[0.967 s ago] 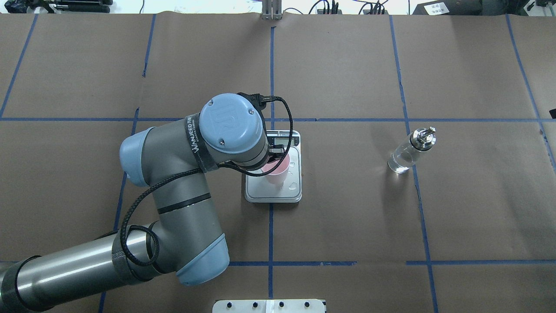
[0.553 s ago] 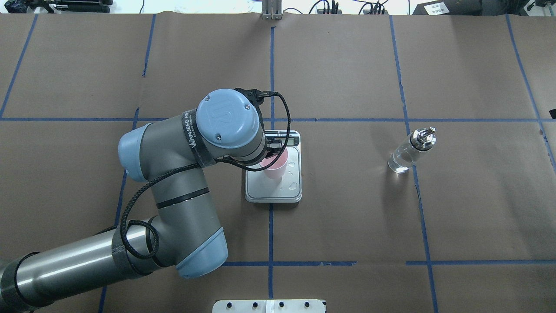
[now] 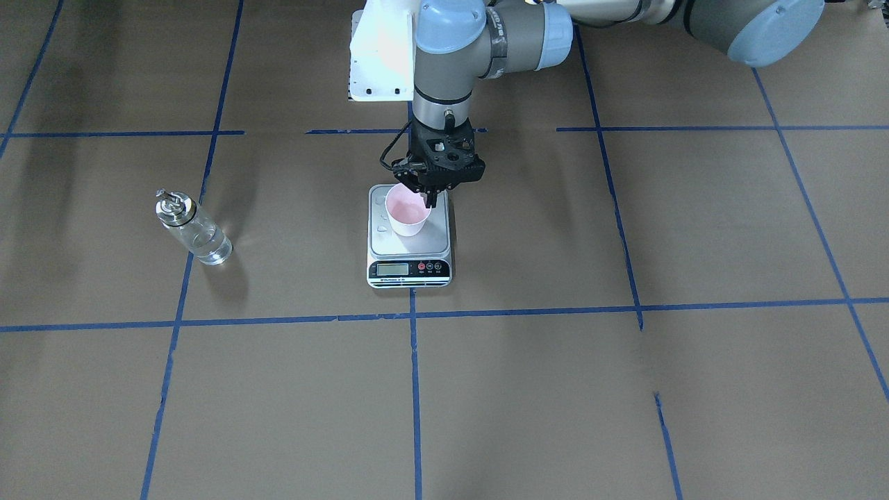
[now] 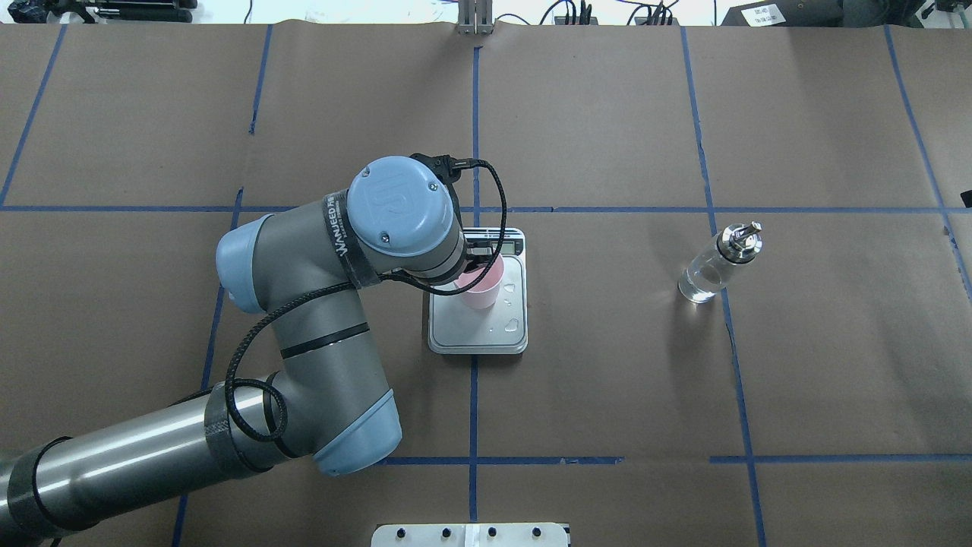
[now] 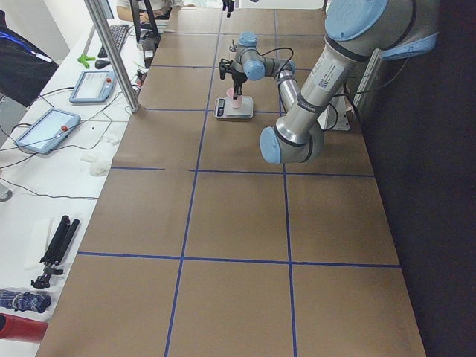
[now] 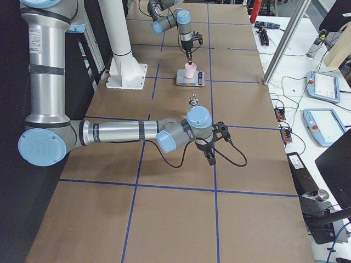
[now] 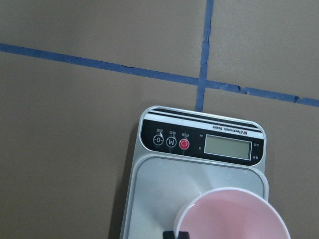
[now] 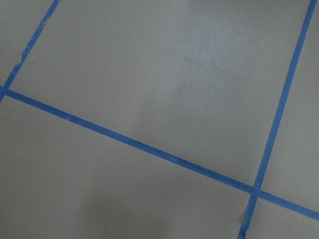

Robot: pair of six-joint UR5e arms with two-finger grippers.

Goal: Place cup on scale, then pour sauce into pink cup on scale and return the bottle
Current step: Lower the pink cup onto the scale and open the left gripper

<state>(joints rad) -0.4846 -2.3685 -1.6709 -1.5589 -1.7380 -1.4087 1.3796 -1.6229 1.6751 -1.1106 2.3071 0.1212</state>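
The pale pink cup (image 3: 408, 215) stands upright over the far half of the scale's silver platform (image 3: 430, 243). Its base touches the platform. My left gripper (image 3: 428, 199) comes straight down and is shut on the cup's rim, with one finger inside. The left wrist view shows the cup (image 7: 234, 219), two dark fingertips (image 7: 175, 234) and the scale's black strip (image 7: 194, 142). The clear glass bottle (image 4: 714, 266) with its metal spout stands upright to the right and holds clear sauce. My right gripper (image 6: 210, 158) hangs low over bare table. I cannot tell if it is open or shut.
Brown paper with blue tape lines (image 4: 473, 129) covers the table. A white base plate (image 3: 378, 55) sits at the robot's side. Small droplets lie on the scale's platform (image 4: 513, 325). Tablets and cables (image 5: 44, 130) lie past the table's far edge.
The left wrist shifted slightly. The cup, first seen leaning and lower on the platform, now sits upright and a little nearer the display. The bottle has not moved.
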